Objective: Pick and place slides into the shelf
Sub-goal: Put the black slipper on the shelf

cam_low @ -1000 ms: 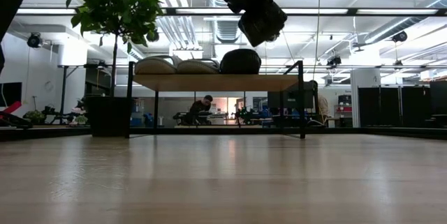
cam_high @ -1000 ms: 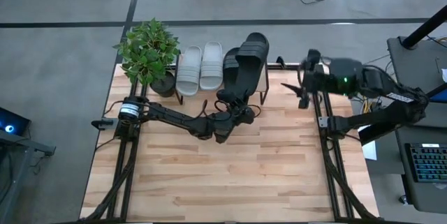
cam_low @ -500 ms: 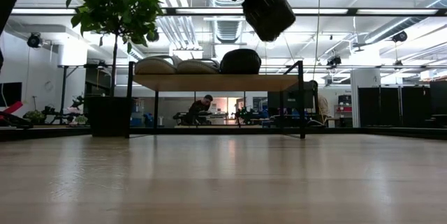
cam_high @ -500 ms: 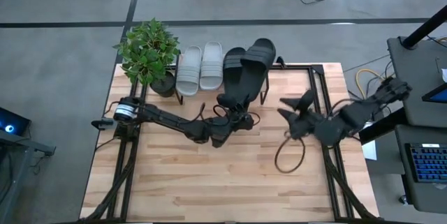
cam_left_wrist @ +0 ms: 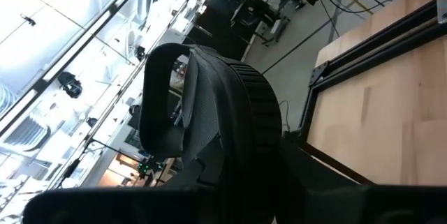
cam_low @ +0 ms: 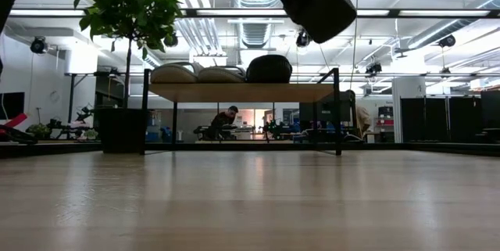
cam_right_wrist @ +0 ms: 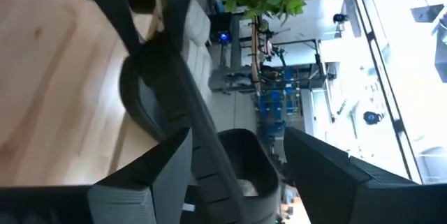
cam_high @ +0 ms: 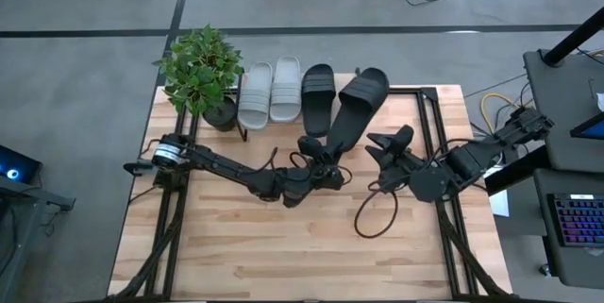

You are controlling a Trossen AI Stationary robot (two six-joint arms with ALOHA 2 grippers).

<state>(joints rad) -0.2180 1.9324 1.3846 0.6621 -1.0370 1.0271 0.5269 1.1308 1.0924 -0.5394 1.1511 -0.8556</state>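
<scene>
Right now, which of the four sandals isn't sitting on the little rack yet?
The black slide held up by the left gripper, tilted off the shelf's right end. The two grey slides and the other black slide already lie on top.

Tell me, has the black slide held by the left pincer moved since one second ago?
Yes. In the high view the black slide in the left pincer has swung right, away from the black slide resting on the shelf.

the counter [cam_high: 311,237] is pale jointed wood with a smooth satin sheen. the shelf [cam_low: 242,92] has a light wooden board on thin matt black metal legs. the black slides [cam_high: 318,95] look like matt rubbery foam, one ribbed along its sole [cam_left_wrist: 255,105]; the grey slides [cam_high: 269,91] are smooth and matt.
</scene>
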